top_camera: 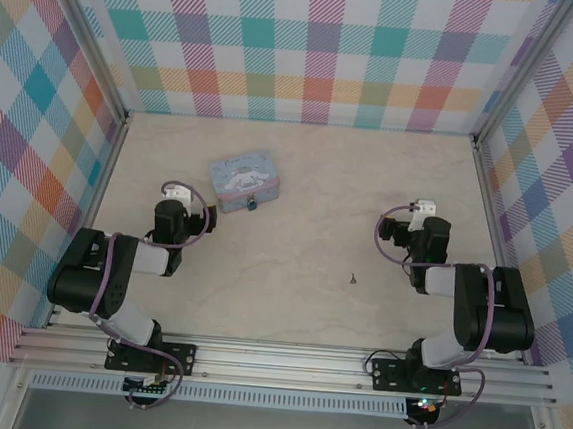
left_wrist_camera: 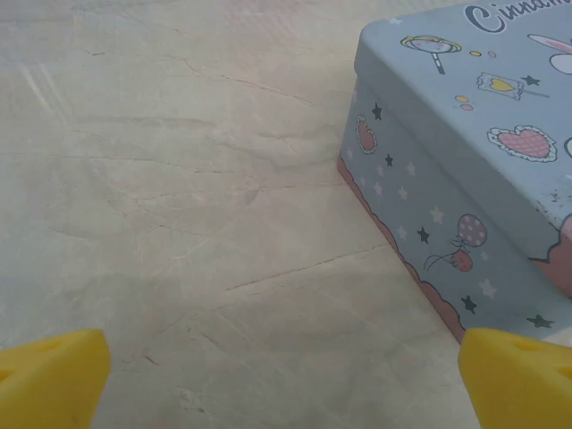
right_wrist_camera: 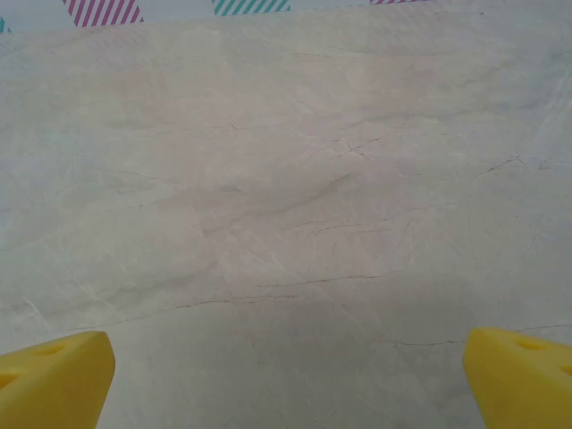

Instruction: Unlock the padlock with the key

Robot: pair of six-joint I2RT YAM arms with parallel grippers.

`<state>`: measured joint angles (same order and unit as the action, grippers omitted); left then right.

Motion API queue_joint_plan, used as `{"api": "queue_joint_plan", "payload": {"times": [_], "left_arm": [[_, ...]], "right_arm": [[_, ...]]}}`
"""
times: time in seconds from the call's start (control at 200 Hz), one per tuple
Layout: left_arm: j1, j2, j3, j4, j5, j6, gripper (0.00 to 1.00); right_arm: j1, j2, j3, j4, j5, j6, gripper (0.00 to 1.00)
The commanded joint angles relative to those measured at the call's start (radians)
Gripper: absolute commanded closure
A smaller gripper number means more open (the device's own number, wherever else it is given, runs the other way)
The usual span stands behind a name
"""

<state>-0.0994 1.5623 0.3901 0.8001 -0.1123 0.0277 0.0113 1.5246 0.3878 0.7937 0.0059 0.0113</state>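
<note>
Step 1: nothing held yet. L gripper point(left_wrist_camera: 284, 384) jaws spread wide, empty, beside tin point(top_camera: 243, 178). R gripper point(right_wrist_camera: 286, 380) same, empty. Task items: padlock point(top_camera: 253, 204) at tin's near edge; key point(top_camera: 353, 278) flat on table point(top_camera: 302, 156), centre-right. Next, prob.: R goes left+near, pinches tiny key low.

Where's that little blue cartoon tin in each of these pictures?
Top view: the tin sits left of centre, in the back half of the table.
Left wrist view: the tin's corner takes up the upper right.
Right wrist view: looks across the table toward the checked wall.
Shared landmark: the pale marbled tabletop.
</note>
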Motion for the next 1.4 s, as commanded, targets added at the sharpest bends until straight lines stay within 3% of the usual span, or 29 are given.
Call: {"api": "queue_joint_plan", "payload": {"times": [0.0,1.395], "left_arm": [[0.018,0.006,0.022,0.028,0.014,0.015,0.00],[0.033,0.006,0.026,0.020,0.033,0.003,0.00]], "right_arm": [[-0.008,0.012,0.020,0.042,-0.020,0.003,0.00],[-0.008,0.011,0.020,0.043,-0.020,0.003,0.00]]}}
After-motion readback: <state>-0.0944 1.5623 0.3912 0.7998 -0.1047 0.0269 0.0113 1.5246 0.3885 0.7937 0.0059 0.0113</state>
